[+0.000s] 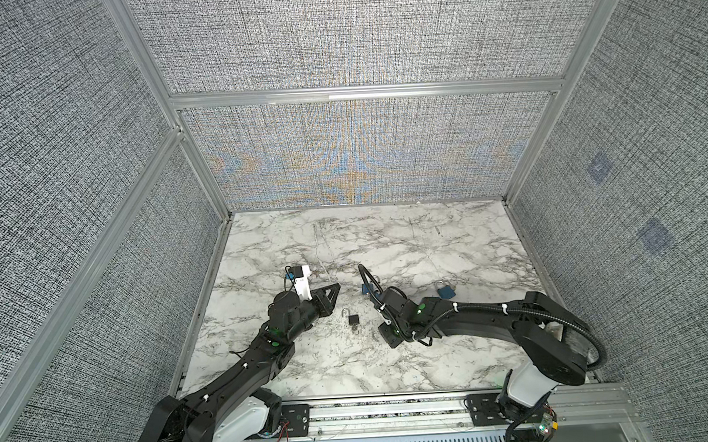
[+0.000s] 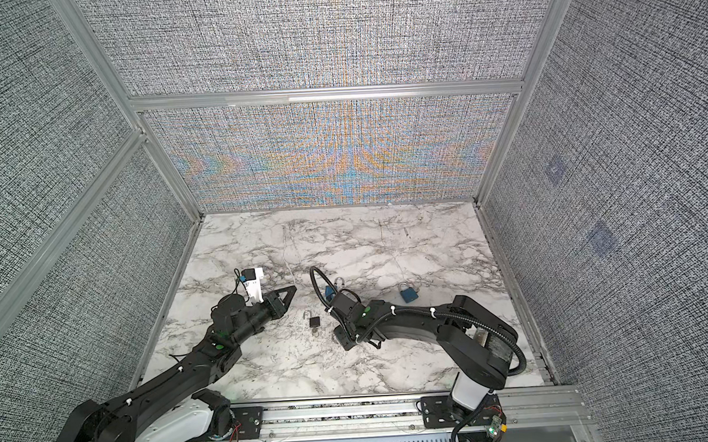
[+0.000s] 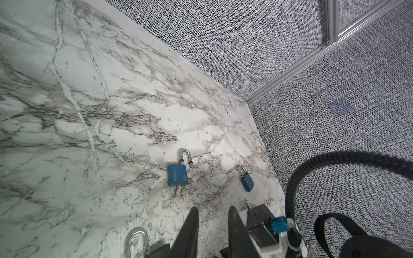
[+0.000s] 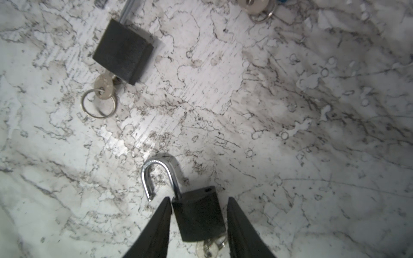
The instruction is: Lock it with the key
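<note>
Black padlock (image 4: 199,214): shackle (image 4: 145,178) open, key (image 4: 209,248) in base; lies mid-tabletop (image 1: 386,237), nearer front edge, between fingers of right gripper (image 4: 199,198), jaws partly spread, not clamped. Left gripper (image 3: 212,214): narrow gap, empty. Second black padlock (image 4: 124,51) nearby toward left edge, key inserted

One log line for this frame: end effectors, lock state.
right end effector: open, astride black square padlock | silver shackle: open | key: inserted | left end effector: open, empty
</note>
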### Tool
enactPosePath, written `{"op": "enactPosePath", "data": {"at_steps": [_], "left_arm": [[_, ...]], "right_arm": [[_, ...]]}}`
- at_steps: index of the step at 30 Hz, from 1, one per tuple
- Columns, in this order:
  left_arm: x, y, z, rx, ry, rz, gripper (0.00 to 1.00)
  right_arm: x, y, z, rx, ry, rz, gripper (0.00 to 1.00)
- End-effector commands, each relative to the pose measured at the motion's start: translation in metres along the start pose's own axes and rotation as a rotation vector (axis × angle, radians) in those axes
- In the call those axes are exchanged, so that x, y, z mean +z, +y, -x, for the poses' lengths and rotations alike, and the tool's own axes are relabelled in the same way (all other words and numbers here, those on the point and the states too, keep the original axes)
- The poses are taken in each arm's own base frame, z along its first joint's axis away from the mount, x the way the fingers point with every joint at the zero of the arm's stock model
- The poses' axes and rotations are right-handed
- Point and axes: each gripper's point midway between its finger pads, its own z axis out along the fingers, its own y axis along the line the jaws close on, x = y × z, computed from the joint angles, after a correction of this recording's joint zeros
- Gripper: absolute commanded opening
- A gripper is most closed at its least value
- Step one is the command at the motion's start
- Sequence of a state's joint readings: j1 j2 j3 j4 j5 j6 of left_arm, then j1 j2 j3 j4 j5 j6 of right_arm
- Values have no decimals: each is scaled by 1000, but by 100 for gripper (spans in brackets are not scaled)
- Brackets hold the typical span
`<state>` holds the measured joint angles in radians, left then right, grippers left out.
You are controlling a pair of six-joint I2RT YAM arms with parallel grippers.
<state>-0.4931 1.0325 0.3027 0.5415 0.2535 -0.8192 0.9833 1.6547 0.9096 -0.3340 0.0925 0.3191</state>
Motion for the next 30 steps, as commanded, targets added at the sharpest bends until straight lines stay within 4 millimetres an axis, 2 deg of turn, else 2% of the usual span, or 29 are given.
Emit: {"op": "enactPosePath", "data": {"at_steps": [1, 20, 30], "left_arm": [[1, 2, 1, 11, -6, 11, 26], [9, 2, 0, 3, 14, 8, 26], [9, 4, 0, 7, 16, 17, 26]], "right_arm": [[2, -4, -6, -15, 18, -26, 43], [13, -6, -25, -48, 73, -87, 43], [9, -8, -28, -49, 77, -109, 43]]}}
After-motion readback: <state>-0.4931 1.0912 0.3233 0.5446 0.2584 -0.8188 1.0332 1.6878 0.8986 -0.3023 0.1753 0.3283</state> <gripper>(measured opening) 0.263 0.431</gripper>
